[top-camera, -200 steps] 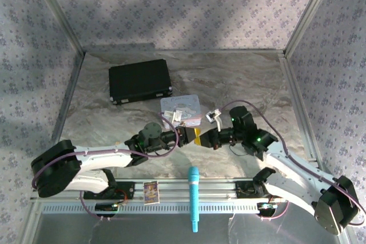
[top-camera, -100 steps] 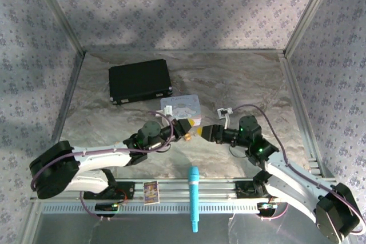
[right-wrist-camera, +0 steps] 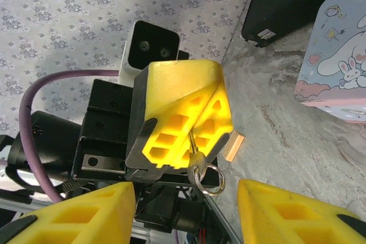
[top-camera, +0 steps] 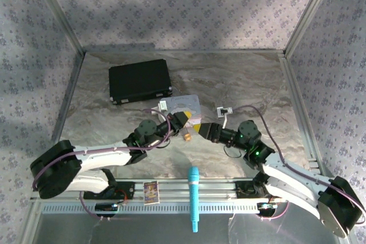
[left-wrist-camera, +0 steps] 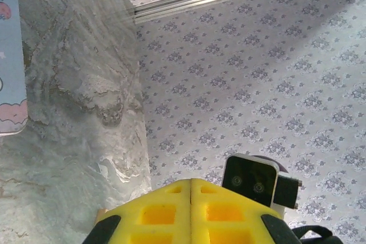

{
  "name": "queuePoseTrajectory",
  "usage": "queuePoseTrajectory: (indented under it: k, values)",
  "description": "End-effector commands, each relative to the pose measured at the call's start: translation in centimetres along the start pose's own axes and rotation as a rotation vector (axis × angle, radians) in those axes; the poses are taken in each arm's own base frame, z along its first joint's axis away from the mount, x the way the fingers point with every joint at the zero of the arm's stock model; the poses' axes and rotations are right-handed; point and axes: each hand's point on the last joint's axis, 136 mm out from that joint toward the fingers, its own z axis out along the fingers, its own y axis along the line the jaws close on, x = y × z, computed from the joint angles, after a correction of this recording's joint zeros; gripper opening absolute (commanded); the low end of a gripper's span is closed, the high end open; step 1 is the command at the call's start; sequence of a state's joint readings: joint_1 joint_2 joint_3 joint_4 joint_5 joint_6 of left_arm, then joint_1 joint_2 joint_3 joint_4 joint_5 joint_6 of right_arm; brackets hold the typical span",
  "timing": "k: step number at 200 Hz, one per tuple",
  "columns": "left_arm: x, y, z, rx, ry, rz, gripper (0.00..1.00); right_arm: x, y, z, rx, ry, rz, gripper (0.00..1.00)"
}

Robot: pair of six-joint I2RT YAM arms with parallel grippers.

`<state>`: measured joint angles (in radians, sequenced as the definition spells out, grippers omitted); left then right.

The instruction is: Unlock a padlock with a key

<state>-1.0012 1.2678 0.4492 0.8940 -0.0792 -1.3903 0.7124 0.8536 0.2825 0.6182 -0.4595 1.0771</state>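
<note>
Mid-worktop (top-camera: pixel 251 84), just off the near edge of the tin (top-camera: pixel 186 104), the left gripper (right-wrist-camera: pixel 191 135) is seen clamped on the key (right-wrist-camera: pixel 195 151). The right gripper (top-camera: pixel 201 131) is held wide and empty, facing it. Judged step: key handover or regrasp, so fine alignment on the key is needed next. The key is resolved by the right wrist view but is too small from overhead. The padlock cannot be located.

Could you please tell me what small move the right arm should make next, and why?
Probably ease the right gripper forward and close on the key: it dangles from the shut left gripper, and the right fingers stand apart, empty, just short.
</note>
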Motion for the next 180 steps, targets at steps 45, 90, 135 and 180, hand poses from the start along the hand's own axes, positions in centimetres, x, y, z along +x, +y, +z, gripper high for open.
queuePoseTrajectory:
  k: [45, 90, 135, 180]
  values:
    - [-0.8, -3.4, 0.0, 0.11, -0.026, -0.029, 0.0, -1.3, 2.9, 2.1, -0.096, -0.005, -0.045, 0.28]
    - [-1.2, -2.6, -0.3, 0.082, -0.054, -0.031, 0.0, -0.8, 1.5, 1.3, -0.068, -0.019, -0.02, 0.15]
    - [-0.9, -2.4, 0.1, 0.087, -0.036, -0.038, 0.0, -1.2, 1.4, 1.1, -0.065, -0.038, -0.028, 0.06]
    - [-1.0, -0.7, 0.0, 0.005, -0.046, -0.015, 0.14, -1.3, 1.1, 0.7, -0.038, -0.036, -0.046, 0.0]
